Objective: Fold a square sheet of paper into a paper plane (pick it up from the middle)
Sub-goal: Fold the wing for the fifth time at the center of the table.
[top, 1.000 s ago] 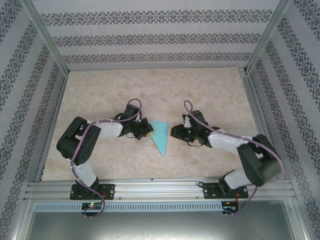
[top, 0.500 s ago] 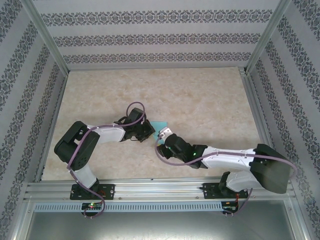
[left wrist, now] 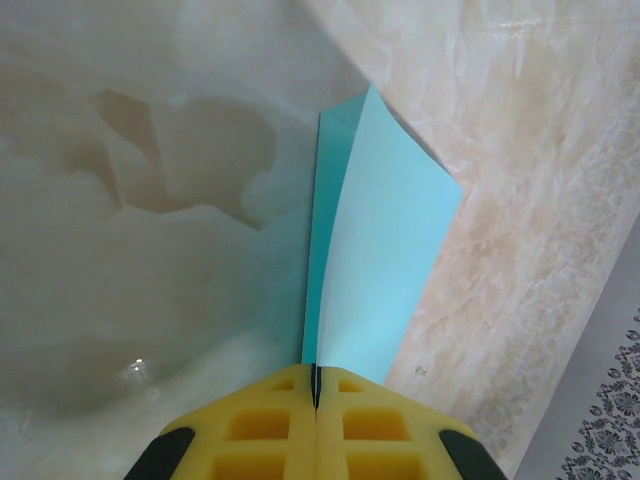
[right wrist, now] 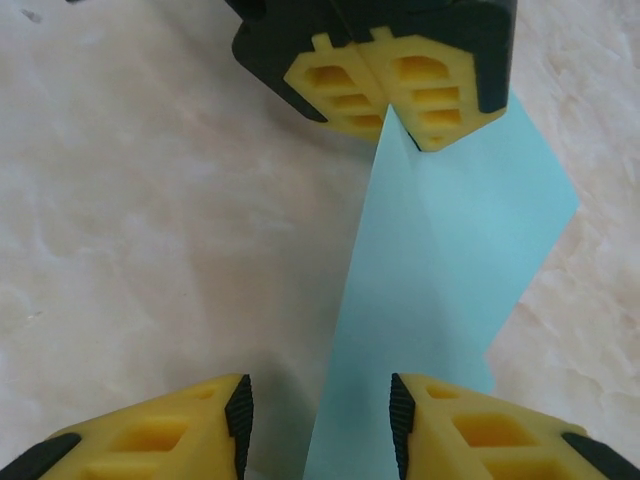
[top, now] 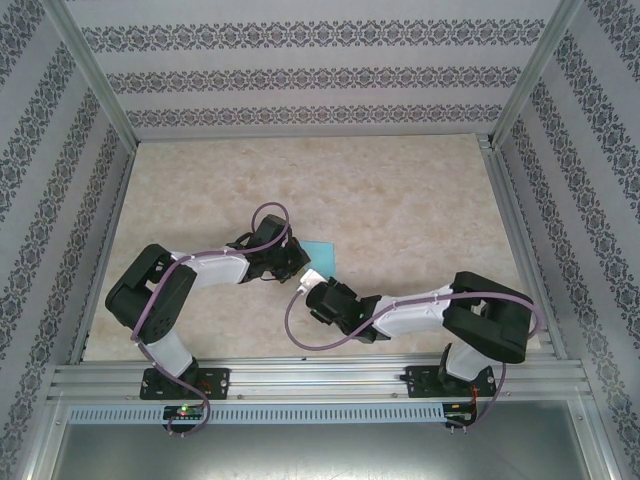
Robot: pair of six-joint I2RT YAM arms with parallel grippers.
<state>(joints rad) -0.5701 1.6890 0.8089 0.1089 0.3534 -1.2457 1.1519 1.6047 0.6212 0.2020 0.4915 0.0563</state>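
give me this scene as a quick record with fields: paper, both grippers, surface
paper: thin teal-turquoise paper sheet, folded into layers, over the middle of the table
left gripper: shut, pinching one end of the paper
right gripper: open, fingers spread at the paper's other end, not clamped
surface: beige marbled table
stage: mid-fold

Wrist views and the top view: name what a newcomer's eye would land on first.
The folded teal paper stands out against the pale marble table, pinched at one end by the shut left tool near the table's middle. Facing it, the right tool stands open, with the paper's other end reaching between its yellow fingers.
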